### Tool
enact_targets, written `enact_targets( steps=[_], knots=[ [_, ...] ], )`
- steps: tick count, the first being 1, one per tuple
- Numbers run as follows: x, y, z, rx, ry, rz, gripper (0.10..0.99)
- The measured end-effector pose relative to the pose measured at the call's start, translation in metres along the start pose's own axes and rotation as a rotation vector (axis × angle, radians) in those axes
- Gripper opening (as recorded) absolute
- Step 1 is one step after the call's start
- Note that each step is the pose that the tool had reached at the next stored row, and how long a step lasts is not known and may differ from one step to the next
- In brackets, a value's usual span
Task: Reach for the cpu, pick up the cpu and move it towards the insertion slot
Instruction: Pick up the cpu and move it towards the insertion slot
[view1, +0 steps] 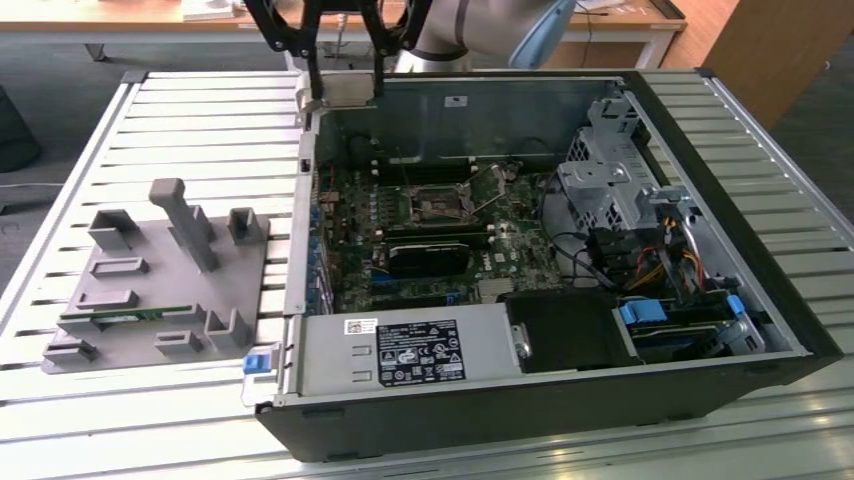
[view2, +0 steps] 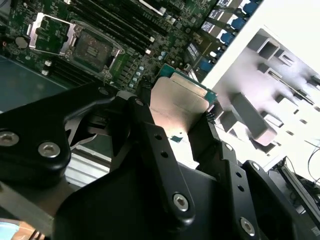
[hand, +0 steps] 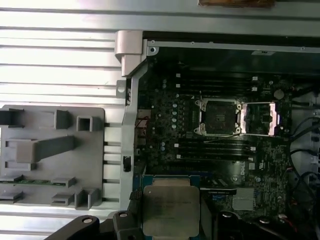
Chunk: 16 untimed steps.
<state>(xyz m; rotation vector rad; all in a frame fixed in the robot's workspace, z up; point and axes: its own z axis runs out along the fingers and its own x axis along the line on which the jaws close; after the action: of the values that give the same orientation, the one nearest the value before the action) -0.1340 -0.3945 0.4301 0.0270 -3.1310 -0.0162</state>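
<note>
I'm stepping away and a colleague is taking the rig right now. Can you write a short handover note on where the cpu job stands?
Gripper: shut on the cpu, its fingers clamping two opposite edges; the chip is lifted off the grey tray.
Position: in the exterior view the cpu hangs above the open computer case's far corner, on the exterior view's left.
Insertion slot: on the motherboard, frame open, nothing in it.
Done: reach and pick-up.
Left: carrying the cpu over to the slot; it is not yet above it.

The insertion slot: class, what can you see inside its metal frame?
Inside the insertion slot shows a dark, bare centre; the cpu is in the gripper, away from it. Contacts are too small to tell.
</note>
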Motion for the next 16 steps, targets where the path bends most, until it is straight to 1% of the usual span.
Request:
enact_targets(
  steps=[9, 16],
  knots=[
    [-0.0171, 0.0117, 0.0001, 0.0, 0.0, -0.001, 0.541],
    [-0.0369, 0.0233, 0.0002, 0.0, 0.0001, -0.001, 0.541]
  ],
)
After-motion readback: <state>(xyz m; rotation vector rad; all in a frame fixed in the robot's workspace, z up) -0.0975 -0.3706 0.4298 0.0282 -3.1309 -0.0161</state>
